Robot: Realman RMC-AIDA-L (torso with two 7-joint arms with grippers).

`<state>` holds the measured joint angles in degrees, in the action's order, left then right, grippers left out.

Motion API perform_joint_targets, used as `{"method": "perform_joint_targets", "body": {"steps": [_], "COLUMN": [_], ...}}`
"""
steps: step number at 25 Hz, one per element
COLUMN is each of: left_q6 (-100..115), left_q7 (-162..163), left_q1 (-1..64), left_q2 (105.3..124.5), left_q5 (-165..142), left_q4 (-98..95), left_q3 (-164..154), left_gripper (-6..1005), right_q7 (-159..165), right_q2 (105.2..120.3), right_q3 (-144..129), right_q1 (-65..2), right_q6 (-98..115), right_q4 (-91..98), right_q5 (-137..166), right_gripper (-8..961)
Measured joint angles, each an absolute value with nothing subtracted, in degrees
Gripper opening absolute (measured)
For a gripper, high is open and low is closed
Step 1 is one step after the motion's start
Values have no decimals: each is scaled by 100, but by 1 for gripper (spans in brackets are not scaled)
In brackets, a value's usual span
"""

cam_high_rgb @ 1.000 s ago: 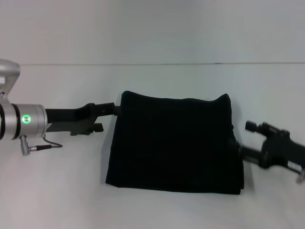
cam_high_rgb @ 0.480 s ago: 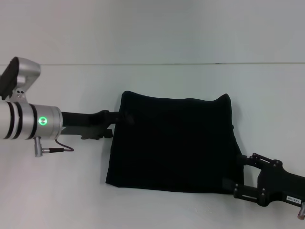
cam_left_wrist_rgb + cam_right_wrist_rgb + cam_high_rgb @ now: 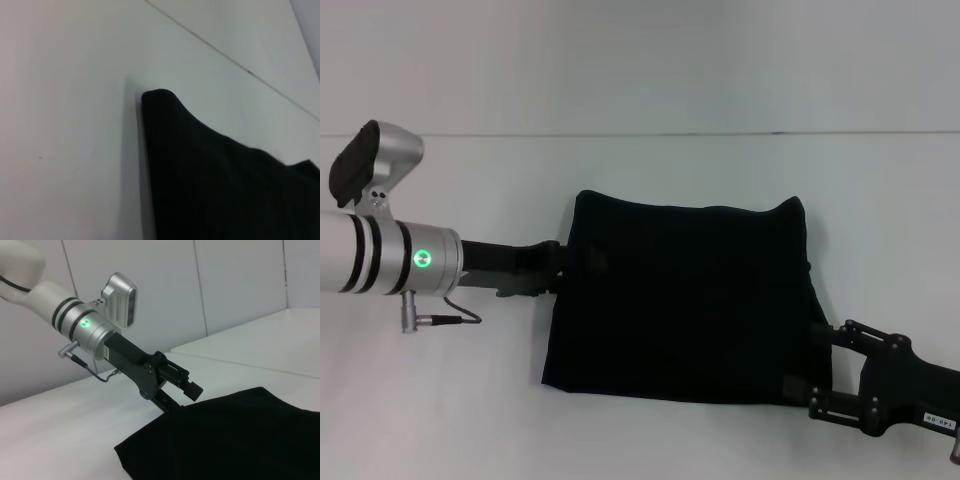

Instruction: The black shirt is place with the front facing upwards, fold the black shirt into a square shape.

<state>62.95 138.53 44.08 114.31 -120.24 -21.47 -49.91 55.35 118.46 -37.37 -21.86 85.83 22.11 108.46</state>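
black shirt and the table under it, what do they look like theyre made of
The black shirt looks like soft matte knit cloth, likely cotton: it absorbs light with no shine, and its folded edges are rounded and slightly puffed. The table looks like a smooth, hard white surface, perhaps laminate or painted board, with a faint sheen and one thin seam line; its exact material is unclear.

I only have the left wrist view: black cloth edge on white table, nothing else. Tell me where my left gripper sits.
Observer: The left gripper is at the black shirt's left edge, near its far corner.
Operator: Report the right arm.
Observer: The right gripper is at the shirt's near right corner.
Operator: Describe the shirt's overall shape.
Observer: In the head view it is folded into a roughly square block on the white table, with both far corners slightly peaked.
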Motion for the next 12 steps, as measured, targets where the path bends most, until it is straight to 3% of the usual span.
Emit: {"method": "perform_joint_targets", "body": {"steps": [2, 7, 10, 12], "left_q6": [6284, 6225, 6201, 6183], "left_q7": [13851, 13819, 13786, 13785], "left_q1": [4392, 4401, 4402, 4407], "left_q2": [11447, 11493, 11537, 11555], "left_q5": [-12024, -12024, -12024, -12023], "left_q4": [-2212, -2218, -2234, -2235], "left_q3": [-5122, -5187, -5189, -5190], "left_gripper": [947, 753, 518, 471], "right_q7": [5539, 5545, 5545, 5539], "right_q2": [11847, 11855, 11862, 11866], "right_q3": [-3735, -3735, -3735, -3735], "right_q1": [-2188, -2203, -2213, -2218], "right_q6": [8586, 8591, 8590, 8582], "right_q4": [2212, 2215, 2215, 2214], "right_q5": [10846, 10847, 10847, 10847], "right_gripper": [850, 850, 850, 850]}}
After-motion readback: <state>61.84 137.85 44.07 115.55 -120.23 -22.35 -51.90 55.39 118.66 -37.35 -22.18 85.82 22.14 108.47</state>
